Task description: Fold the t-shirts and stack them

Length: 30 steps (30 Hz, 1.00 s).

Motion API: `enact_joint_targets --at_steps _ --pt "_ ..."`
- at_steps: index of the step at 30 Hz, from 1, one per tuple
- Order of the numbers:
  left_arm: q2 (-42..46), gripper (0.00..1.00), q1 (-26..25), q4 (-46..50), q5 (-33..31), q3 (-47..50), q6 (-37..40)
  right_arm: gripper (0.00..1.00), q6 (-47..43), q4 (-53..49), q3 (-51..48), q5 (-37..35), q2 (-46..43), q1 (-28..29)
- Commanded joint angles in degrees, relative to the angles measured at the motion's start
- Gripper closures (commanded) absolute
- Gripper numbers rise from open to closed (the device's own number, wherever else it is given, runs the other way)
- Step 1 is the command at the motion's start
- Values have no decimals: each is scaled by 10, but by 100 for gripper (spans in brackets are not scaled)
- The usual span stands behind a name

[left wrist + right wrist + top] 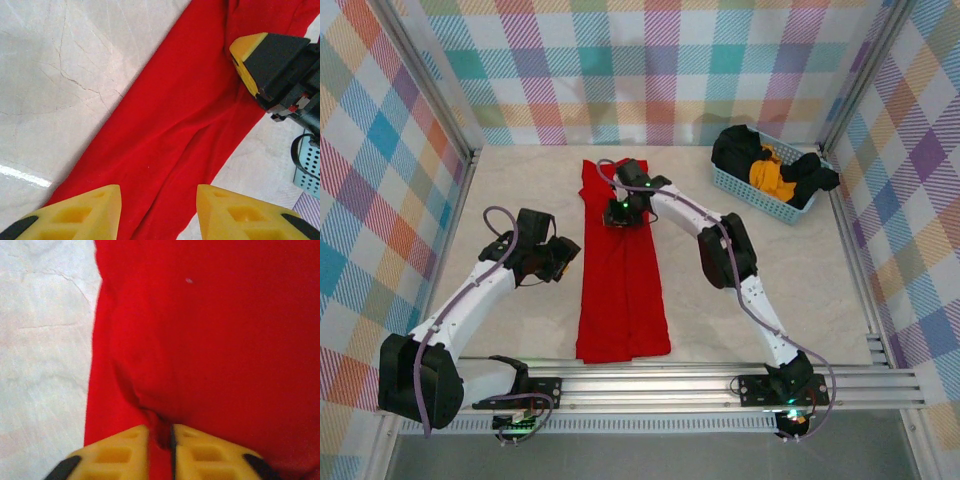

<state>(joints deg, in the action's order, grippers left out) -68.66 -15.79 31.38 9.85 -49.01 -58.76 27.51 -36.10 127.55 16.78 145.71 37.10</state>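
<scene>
Bright red cloth t-shirt (625, 300) lies mid-table as a long narrow strip, sides folded in, running from near the arm bases toward the far wall. Pale marbled table (520, 180) on either side. Light blue plastic lattice basket (744, 184) at far right holds a black shirt (738, 148) and an orange-yellow shirt (770, 172), bundled, not yet folded.

Right tool (618, 213) sits on the far part of the strip, about mid-width. Wrist view: its yellow fingertips (120, 452) are nearly together on a small ridge of red cloth, with creases running into the gap. Left tool (563, 260) hangs just beside the strip's left edge, jaws apart, nothing between them.

Judgement: step in hand looks like the end of the side fold, right tool just letting go, with both tools to go to the near hem next. With a thin, central pinch there, the outer edges may droop or the side folds may open on lifting. Better to have the left tool take the left edge level with the right tool, raise both low and together, lay the hems flush, and let go only once the cloth lies flat
</scene>
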Motion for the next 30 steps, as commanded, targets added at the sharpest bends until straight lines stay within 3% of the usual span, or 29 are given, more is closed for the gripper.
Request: enact_joint_targets --at_steps 1,7,11,14,17,20,24,27,30 --pt "-19 56 15 17 -4 -15 20 72 -13 6 -23 -7 -52 -3" --pt "-47 57 46 38 8 -62 30 65 6 17 -46 -1 -113 -4" --pt "-43 61 46 97 4 -53 38 65 38 63 -176 -16 -211 -13" --pt "-31 63 38 119 56 -2 41 65 90 71 -312 -35 -303 -13" --pt "0 62 -15 134 95 70 32 65 173 57 -469 -41 -407 4" --pt "51 60 -93 165 69 120 9 64 224 20 -604 -45 -495 53" --pt "94 60 -190 134 70 200 -69 64 312 40 -760 14 -567 119" --pt "98 59 -260 73 64 241 -137 62 341 50 -816 28 -600 153" --pt "56 58 -285 37 52 233 -147 62 345 70 -831 44 -595 157"
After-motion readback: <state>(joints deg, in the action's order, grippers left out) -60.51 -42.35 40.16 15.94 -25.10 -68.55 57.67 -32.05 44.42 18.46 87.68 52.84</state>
